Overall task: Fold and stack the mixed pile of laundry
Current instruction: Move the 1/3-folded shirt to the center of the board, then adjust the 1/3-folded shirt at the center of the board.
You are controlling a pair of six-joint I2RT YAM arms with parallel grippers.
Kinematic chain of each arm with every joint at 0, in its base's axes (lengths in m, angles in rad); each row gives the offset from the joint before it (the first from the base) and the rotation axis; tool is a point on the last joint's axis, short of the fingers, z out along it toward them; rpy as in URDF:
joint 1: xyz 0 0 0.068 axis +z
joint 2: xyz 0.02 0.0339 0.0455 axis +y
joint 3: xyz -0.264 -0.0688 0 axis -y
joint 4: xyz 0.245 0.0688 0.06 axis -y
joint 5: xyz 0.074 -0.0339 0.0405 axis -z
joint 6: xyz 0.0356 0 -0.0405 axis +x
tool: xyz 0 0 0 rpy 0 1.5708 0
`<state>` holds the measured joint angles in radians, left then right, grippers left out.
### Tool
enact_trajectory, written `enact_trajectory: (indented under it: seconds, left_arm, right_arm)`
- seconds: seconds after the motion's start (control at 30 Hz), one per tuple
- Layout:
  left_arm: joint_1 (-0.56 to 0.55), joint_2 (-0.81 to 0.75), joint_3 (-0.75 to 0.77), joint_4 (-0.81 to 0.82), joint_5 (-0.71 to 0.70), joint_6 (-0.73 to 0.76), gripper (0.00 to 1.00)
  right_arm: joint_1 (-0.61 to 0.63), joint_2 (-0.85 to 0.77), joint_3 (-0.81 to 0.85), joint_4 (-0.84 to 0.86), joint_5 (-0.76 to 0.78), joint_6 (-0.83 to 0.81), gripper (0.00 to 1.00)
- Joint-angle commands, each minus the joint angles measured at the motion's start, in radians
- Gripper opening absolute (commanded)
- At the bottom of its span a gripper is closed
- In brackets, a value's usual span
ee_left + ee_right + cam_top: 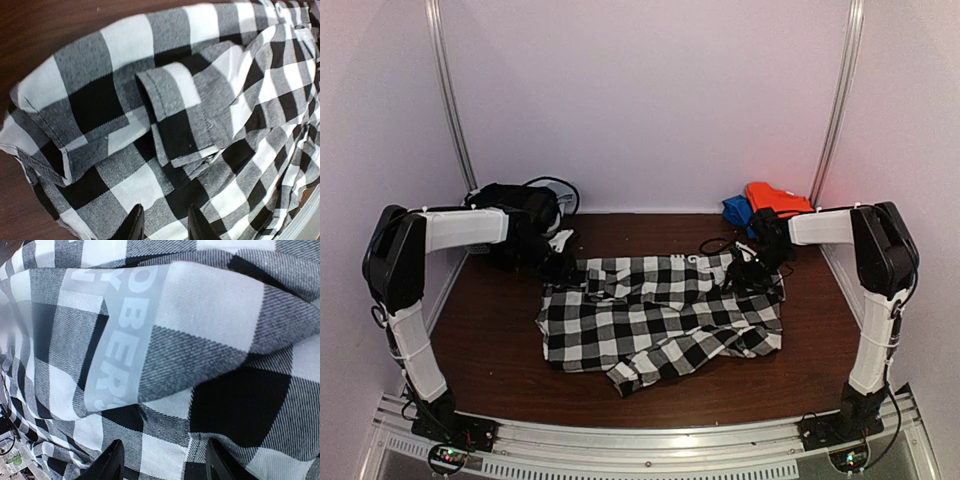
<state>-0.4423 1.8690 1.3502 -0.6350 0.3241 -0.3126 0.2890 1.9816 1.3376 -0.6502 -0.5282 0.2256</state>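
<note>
Top external view: counts two arms, one tool apiece. Finds the left arm (460,228) rising from the near edge, elbow high by the left wall, forearm level and reaching inward to the far left corner of the checked garment (660,320). Finds the right arm (825,228) mirrored, elbow high on the right, forearm reaching inward to the garment's far right corner. Counts one checked garment, spread rumpled across the middle of the brown worktop (490,350), with a sleeve trailing toward the near edge. Counts one orange-red garment (775,197) at the far right, well apart from it. Counts one blue cloth (737,210) touching the orange-red one on its left, and one black garment (505,198) heaped at the far left behind the left forearm. Left wrist view: looks down on checked folds, with the left tool (165,222) low over them, fingers (134,225) apart by a narrow gap, cloth running flat across that gap. Right wrist view: puts the right tool (162,462) close over the same cloth, fingers wider apart, checks filling the gap, a pale lettered band (122,340) lying across the folds beyond. Cannot tell in either view whether the fingertips press the cloth or sit just above it.
</note>
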Motion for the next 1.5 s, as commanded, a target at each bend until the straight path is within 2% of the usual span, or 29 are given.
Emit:
enact_trajectory:
  seconds: [0.0,0.23,0.37,0.47,0.57,0.67,0.77,0.9,1.07,1.2,1.33,1.47]
  left_arm:
    - [-0.013,0.038,-0.088,0.062,-0.055,0.012,0.32]
    - [-0.007,0.174,-0.022,0.059,-0.111,-0.014,0.31]
    - [0.004,0.263,0.084,0.029,-0.139,-0.024,0.31]
    - [0.01,0.268,0.135,0.028,-0.134,-0.025,0.33]
    - [-0.009,0.173,0.098,0.078,-0.121,0.001,0.37]
    - [-0.073,0.019,0.02,0.125,-0.118,0.047,0.5]
    - [-0.174,-0.112,-0.058,0.142,-0.108,0.093,0.61]
    - [-0.328,-0.202,-0.161,0.153,-0.107,0.125,0.66]
    - [-0.454,-0.226,-0.244,0.205,-0.114,0.126,0.66]
    - [-0.507,-0.196,-0.282,0.221,-0.161,0.101,0.66]
    - [-0.546,-0.15,-0.261,0.241,-0.212,0.118,0.77]
    - [-0.571,-0.083,-0.223,0.264,-0.208,0.136,0.77]
  right_arm:
    - [-0.009,0.053,0.057,-0.045,0.066,-0.034,0.56]
    - [-0.052,0.162,0.095,-0.042,0.075,-0.057,0.56]
    - [-0.073,0.19,0.183,-0.057,0.027,-0.076,0.56]
    - [-0.074,0.18,0.28,-0.127,-0.019,-0.115,0.57]
    - [-0.075,0.09,0.289,-0.157,-0.063,-0.12,0.6]
    - [-0.072,-0.049,0.211,-0.12,-0.139,-0.077,0.62]
    - [-0.052,-0.171,0.135,-0.11,-0.142,-0.067,0.63]
    - [-0.042,-0.312,0.059,-0.136,-0.118,-0.071,0.64]
    - [-0.036,-0.475,-0.042,-0.139,-0.097,-0.058,0.64]
    - [-0.035,-0.565,-0.075,-0.162,-0.111,-0.035,0.65]
    - [-0.033,-0.643,-0.128,-0.173,-0.112,-0.037,0.66]
    - [-0.03,-0.742,-0.194,-0.151,-0.131,-0.016,0.66]
